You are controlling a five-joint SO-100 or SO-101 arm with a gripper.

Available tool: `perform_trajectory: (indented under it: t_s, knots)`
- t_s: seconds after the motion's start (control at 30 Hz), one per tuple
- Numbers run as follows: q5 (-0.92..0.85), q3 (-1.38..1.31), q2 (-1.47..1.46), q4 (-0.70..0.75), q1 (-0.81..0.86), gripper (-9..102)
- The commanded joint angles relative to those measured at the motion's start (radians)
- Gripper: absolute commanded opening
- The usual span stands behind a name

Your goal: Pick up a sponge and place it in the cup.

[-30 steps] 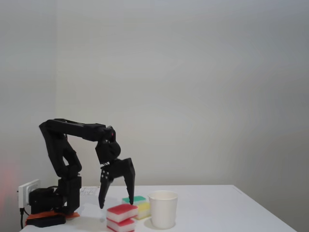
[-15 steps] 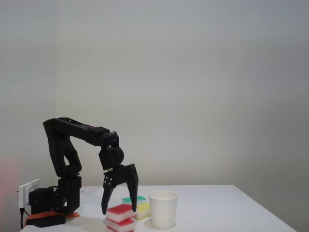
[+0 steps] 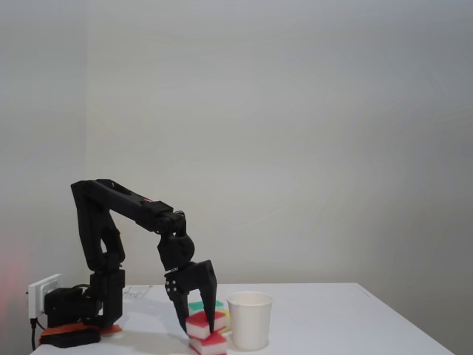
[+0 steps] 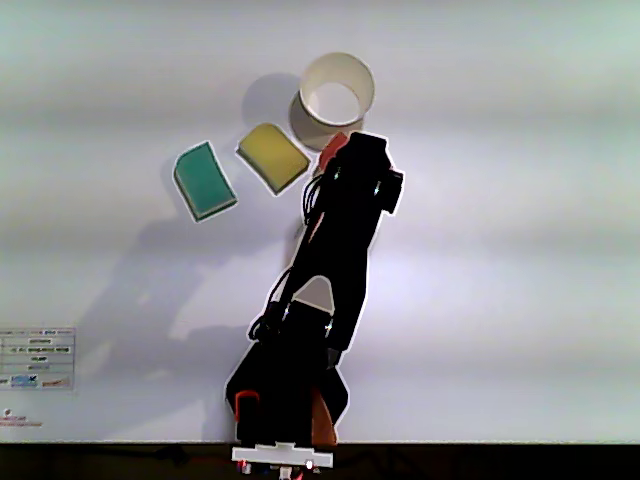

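A white table (image 3: 332,318) stands before a plain pale wall (image 3: 295,133), with a white power socket (image 3: 41,290) by the arm's base. Beside the red-and-white sponge (image 3: 199,324) lie a yellow sponge (image 4: 273,157) and a green sponge (image 4: 204,180); the white paper cup (image 3: 249,319) stands just to its right in the fixed view. The black arm bends down, its gripper (image 3: 198,327) closed in with its fingers gripping the sponge's upper layer.

Sponge (image 3: 199,324) red over white; cup (image 3: 250,319) plain white; end effector (image 3: 198,326) black; table (image 3: 332,325) white.
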Motion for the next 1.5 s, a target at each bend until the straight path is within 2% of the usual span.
perform_trajectory:
  t_s: [0.0, 0.17, 0.53, 0.73, 0.9, 1.2, 1.47]
  knots:
    - [-0.006, 0.009, 0.021, 0.009, 0.000, 8]
    - [-0.006, -0.009, 0.038, 0.052, 0.005, 3]
    - [0.020, -0.057, 0.296, 0.314, -0.003, 0]
    - [0.055, -0.184, 0.413, 0.515, -0.029, 0]
    - [0.063, -0.387, 0.371, 0.623, -0.075, 0]
    - [0.101, -0.868, 0.009, 0.681, -0.189, 0]
    - [0.103, -0.936, -0.190, 0.555, -0.172, 0]
